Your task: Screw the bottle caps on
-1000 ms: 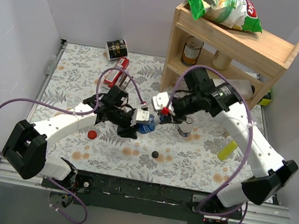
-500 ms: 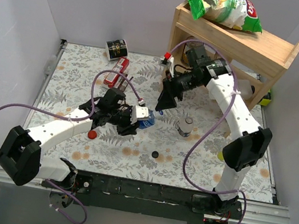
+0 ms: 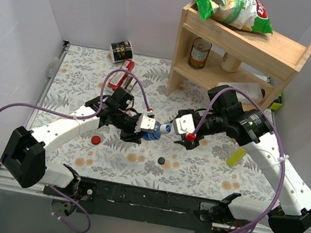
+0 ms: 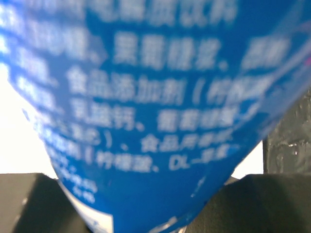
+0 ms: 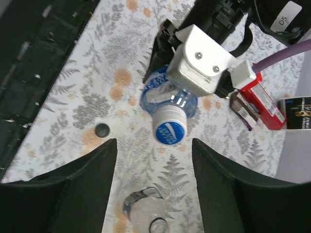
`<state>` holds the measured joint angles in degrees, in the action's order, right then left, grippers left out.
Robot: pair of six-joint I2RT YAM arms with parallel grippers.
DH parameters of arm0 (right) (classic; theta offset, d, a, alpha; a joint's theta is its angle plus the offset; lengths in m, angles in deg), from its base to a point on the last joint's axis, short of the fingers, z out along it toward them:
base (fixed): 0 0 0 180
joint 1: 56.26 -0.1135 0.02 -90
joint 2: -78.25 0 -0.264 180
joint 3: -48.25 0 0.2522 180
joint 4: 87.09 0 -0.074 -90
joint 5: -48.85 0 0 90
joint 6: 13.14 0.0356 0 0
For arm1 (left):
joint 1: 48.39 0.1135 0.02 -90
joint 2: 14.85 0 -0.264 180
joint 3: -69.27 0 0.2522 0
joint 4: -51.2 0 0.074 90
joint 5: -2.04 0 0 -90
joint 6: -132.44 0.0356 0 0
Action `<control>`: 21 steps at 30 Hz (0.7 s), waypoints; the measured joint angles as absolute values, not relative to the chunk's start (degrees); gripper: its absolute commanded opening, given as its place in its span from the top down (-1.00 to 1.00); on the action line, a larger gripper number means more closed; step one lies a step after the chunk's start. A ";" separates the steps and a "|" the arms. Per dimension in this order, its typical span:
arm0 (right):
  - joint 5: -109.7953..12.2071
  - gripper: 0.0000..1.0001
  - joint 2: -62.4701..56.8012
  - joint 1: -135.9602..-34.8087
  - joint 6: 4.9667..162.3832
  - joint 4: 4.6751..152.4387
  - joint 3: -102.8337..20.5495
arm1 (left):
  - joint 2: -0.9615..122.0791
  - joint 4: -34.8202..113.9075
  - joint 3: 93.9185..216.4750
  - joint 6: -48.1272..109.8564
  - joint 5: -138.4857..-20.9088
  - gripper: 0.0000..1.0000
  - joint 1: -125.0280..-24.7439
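R fingers [image 5: 68,194] back at Chinese-label bottle [image 5: 163,97], open; L fingers [image 4: 24,204] grip it.

Blurry, edge-cropped blue-label bottle [image 4: 146,97]

Wide-open right hand [image 5: 154,145], a clear gap between its fingers. Straight ahead of that gap, close: the blue-and-white cap [image 5: 169,130] of a blue-labelled bottle [image 5: 165,97], gripped by the left hand [image 3: 146,130] and blocking any pass through the middle. Just beneath the right hand, an uncapped clear bottle [image 5: 142,208] standing on the desk [image 3: 77,84]. Nearer the arm bases, a small black cap [image 3: 161,161] on otherwise bare desk; beside the left arm, a red cap [image 3: 96,140]. Open room along the far left. Towards the back edge, a red box [image 3: 120,77] and a dark can [image 3: 119,50]. At far right, a wooden shelf [image 3: 239,53] walling the corner, and a yellow bottle [image 3: 236,156] beside the right arm.
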<state>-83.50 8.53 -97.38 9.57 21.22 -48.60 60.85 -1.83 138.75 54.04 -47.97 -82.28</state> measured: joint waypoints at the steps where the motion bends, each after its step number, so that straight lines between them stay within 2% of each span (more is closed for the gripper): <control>1: -82.52 -0.28 8.27 -97.82 8.39 22.38 -48.20 | 60.88 -2.31 138.93 54.48 -47.93 1.00 -82.28; 6: -79.92 -0.11 5.76 -99.00 5.22 26.12 -48.16 | 60.99 -4.06 139.71 55.98 -47.29 1.00 -82.28; 21: -79.22 0.10 5.56 -101.29 -1.73 24.94 -48.16 | 61.20 -4.95 140.09 56.36 -46.35 1.00 -82.25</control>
